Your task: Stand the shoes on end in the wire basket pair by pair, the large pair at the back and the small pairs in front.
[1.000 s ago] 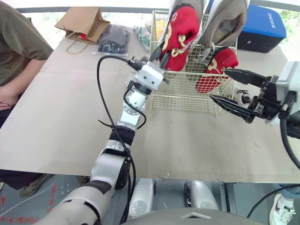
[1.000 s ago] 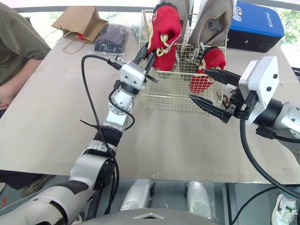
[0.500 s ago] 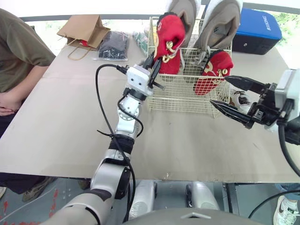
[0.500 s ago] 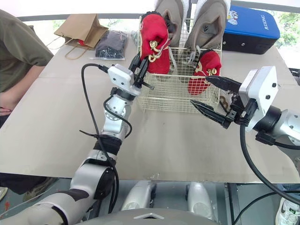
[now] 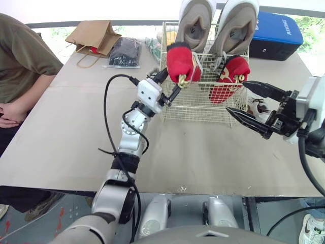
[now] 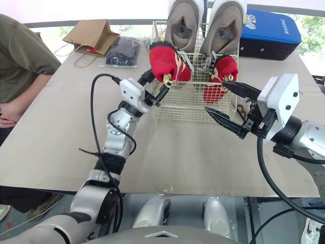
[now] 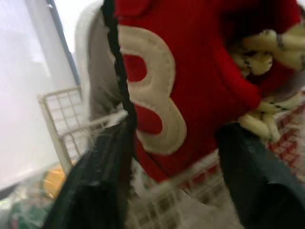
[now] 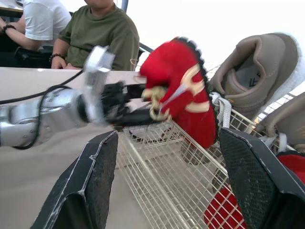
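Tops of the two large tan shoes (image 5: 194,23), standing on end at the back of the wire basket (image 5: 203,105), are running off the upper edge, and the grid is partly hiding the lower end of the red fabric shoe (image 5: 179,62) at its front left. The left hand (image 5: 168,84) is releasing that soft shoe, with cream cord laces (image 5: 182,79), from between both black fingers (image 5: 161,75), while a second red shoe (image 5: 229,79) is standing at the front right. The right hand (image 5: 236,95) is hanging spread wide and empty beside the basket's right front corner.
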Robot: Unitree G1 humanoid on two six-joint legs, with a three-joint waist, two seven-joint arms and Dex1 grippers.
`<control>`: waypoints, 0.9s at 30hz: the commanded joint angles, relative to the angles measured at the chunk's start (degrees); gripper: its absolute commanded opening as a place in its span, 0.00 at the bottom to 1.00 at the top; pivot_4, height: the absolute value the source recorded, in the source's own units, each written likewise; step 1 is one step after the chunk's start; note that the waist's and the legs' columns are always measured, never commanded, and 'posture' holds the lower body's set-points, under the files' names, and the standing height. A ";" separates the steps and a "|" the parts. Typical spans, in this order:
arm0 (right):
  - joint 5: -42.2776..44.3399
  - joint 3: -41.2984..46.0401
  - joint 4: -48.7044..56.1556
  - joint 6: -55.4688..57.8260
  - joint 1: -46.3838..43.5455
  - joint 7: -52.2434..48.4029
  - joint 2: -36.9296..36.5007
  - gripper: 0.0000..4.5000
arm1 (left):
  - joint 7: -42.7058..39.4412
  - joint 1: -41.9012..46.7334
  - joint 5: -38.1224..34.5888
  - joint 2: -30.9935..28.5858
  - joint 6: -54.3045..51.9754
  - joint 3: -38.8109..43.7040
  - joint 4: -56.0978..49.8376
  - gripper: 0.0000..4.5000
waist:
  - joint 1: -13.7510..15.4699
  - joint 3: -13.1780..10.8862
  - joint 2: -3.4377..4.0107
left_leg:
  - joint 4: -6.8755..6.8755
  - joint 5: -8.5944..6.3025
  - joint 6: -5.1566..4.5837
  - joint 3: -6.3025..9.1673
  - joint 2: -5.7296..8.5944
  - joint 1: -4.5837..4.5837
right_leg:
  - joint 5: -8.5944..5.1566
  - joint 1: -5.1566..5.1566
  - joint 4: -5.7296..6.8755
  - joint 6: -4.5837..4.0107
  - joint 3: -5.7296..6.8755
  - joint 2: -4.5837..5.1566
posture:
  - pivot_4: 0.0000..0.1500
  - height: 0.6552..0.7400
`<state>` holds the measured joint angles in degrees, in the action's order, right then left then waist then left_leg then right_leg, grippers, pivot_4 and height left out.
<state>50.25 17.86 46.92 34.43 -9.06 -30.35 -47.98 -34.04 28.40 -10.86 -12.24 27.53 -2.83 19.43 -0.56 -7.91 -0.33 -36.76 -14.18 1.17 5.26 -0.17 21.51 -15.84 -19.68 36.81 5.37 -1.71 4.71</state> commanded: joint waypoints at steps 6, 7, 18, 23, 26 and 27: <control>-1.93 -1.62 0.66 -2.17 -0.63 -0.69 1.17 0.71 | -4.01 -1.21 -3.50 -5.19 -14.77 0.60 -8.17 0.74 | 0.04 -0.22 -0.21 | 0.00 0.00 0.00 0.12 0.00 0.20 | 0.00 -0.12 -0.07 -0.01 0.10 -0.02 | 1.00 1.00; -2.08 -1.78 0.66 -2.24 -0.59 -0.66 1.33 0.71 | -4.09 -0.59 -3.66 -5.12 -15.93 0.41 -9.27 0.74 | 0.08 -0.29 -0.25 | 0.00 0.00 0.00 0.12 0.01 0.22 | 0.00 -0.12 -0.08 -0.01 0.10 -0.01 | 1.00 1.00; -2.76 -1.81 1.34 -1.76 -0.26 -0.28 1.67 0.71 | -4.06 6.75 -0.27 -5.73 -21.94 -0.58 -13.20 0.74 | 1.10 -0.85 -0.56 | -0.04 0.01 0.01 0.34 0.04 1.12 | 0.02 -0.91 -0.10 -0.02 0.31 -0.01 | 1.00 1.00; -2.26 -0.68 2.25 -1.43 0.78 0.02 1.34 0.71 | -0.72 9.63 -15.52 -7.95 -43.29 9.73 -19.19 0.74 | 0.31 -1.07 -0.67 | 0.01 0.02 0.02 0.44 0.02 1.34 | 0.02 -1.16 -0.05 -0.02 0.38 -0.03 | 1.00 1.00; -2.60 -0.67 2.70 -1.70 1.82 0.35 1.68 0.71 | 2.74 12.51 -17.74 -13.45 -53.47 15.32 -14.54 0.74 | -0.66 -1.27 -0.75 | 0.08 0.01 0.02 0.47 0.02 1.34 | 0.01 -1.20 -0.06 -0.02 0.40 -0.05 | 1.00 1.00; -2.65 -0.68 2.91 -1.75 2.10 0.57 1.77 0.71 | 2.89 13.21 -17.17 -14.87 -54.93 15.42 -12.84 0.74 | -0.90 -1.30 -0.73 | 0.11 0.01 0.02 0.47 0.00 1.33 | 0.01 -1.25 -0.03 -0.02 0.37 -0.08 | 1.00 1.00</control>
<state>47.67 15.61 47.61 33.50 -6.72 -30.41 -46.33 -32.31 40.61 -27.30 -25.58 -24.04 10.41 5.33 -1.47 -9.21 -1.06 -36.65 -14.16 1.19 5.73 -0.16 22.82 -15.83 -20.94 36.80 5.35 -1.34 4.62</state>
